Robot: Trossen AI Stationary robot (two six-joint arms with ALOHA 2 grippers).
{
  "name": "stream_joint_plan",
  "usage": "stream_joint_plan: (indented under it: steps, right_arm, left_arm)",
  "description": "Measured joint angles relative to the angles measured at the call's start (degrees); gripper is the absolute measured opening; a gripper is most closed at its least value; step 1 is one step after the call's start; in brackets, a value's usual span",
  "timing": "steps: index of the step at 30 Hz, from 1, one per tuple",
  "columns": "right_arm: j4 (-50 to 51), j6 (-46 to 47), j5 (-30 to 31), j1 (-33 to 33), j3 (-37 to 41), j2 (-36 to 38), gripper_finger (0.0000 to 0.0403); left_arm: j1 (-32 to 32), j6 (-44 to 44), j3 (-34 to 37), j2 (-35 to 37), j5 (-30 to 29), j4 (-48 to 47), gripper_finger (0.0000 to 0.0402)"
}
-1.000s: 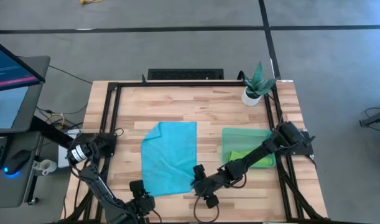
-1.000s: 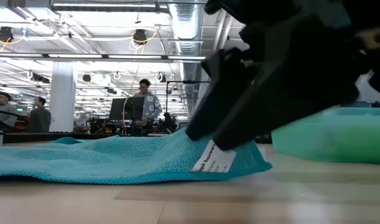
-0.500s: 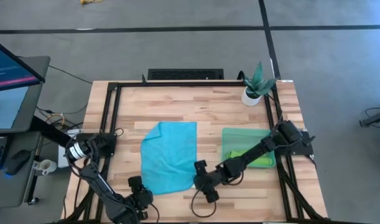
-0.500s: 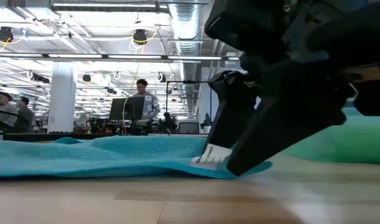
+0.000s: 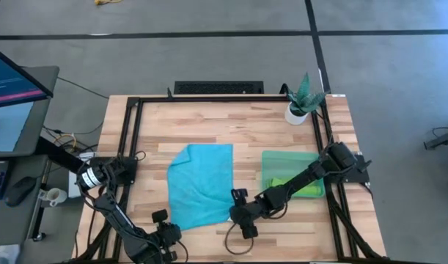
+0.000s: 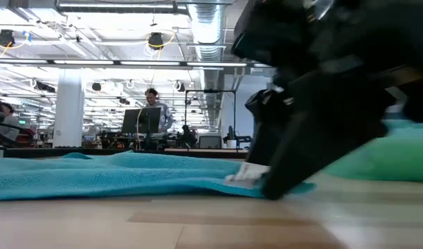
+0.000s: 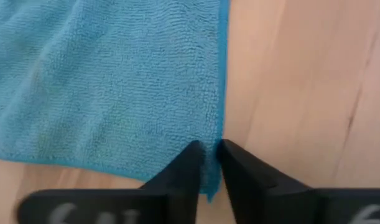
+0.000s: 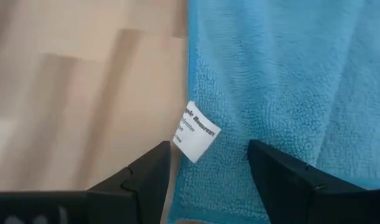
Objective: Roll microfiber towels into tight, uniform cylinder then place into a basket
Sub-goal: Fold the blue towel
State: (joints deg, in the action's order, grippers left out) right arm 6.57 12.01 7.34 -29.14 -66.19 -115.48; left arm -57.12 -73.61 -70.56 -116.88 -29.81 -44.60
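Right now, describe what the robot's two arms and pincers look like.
Both arms are dark, nearly black, built of jointed segments. The left arm has a silver-banded joint with loose black cables near its base. The left pincer ends in two flat, tapering black fingers; the right pincer has two broader, angular black fingers.

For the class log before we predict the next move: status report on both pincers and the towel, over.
Left pincer pinching turquoise towel near corner. Right pincer open, straddling corner by white label. Towel flat, unrolled. Nothing blocking.

Towel (image 5: 201,185) flat mid-tabletop (image 5: 209,125); basket (image 5: 291,170) right of it; my left claw (image 7: 208,163) and right claw (image 8: 205,163) at its near corners.
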Motion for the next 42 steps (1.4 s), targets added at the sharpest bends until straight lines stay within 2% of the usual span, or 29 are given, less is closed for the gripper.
stream_joint_plan:
  steps: [4,10,16,20,26,29,30,36,42]
  right_arm:
    - [-0.14,0.02,-0.40,-1.74,0.02,0.00,0.0240]
    - [-0.05,0.09,0.17,-3.89,0.04,0.00,0.0240]
    - [2.96,3.27,3.75,-4.69,-0.15,0.04,0.0227]
    - [4.04,7.58,4.23,-4.62,-0.14,0.17,0.0183]
    - [3.88,10.53,4.08,-5.62,-0.04,0.23,0.0071]
    - [4.17,10.54,3.43,-6.76,-0.27,0.48,0.0018]
    - [4.56,10.49,3.18,-7.16,-0.74,0.46,0.0012]
    - [10.92,7.36,2.73,-8.86,-7.45,0.23,0.0027]
    - [21.27,1.43,7.81,-10.36,-16.14,0.28,0.0007]
  left_arm:
    - [-0.01,1.15,0.09,-0.11,-0.88,1.86,0.0008]
    - [-0.04,1.21,-0.47,-0.34,-3.55,4.68,0.0009]
    - [0.02,3.64,-4.97,-0.91,-4.09,7.75,0.0003]
    - [0.42,6.78,-6.58,-0.83,-2.93,11.42,0.0001]
    - [0.61,7.87,-7.71,-0.70,-2.88,12.34,0.0001]
    - [0.59,8.59,-8.57,-0.68,-3.27,10.89,0.0001]
    - [0.59,8.89,-8.83,-0.65,-3.31,10.68,0.0001]
    - [1.03,10.70,-12.86,-0.59,-3.62,2.82,0.0002]
    - [1.64,10.82,-20.64,-0.52,-5.12,-11.73,0.0002]
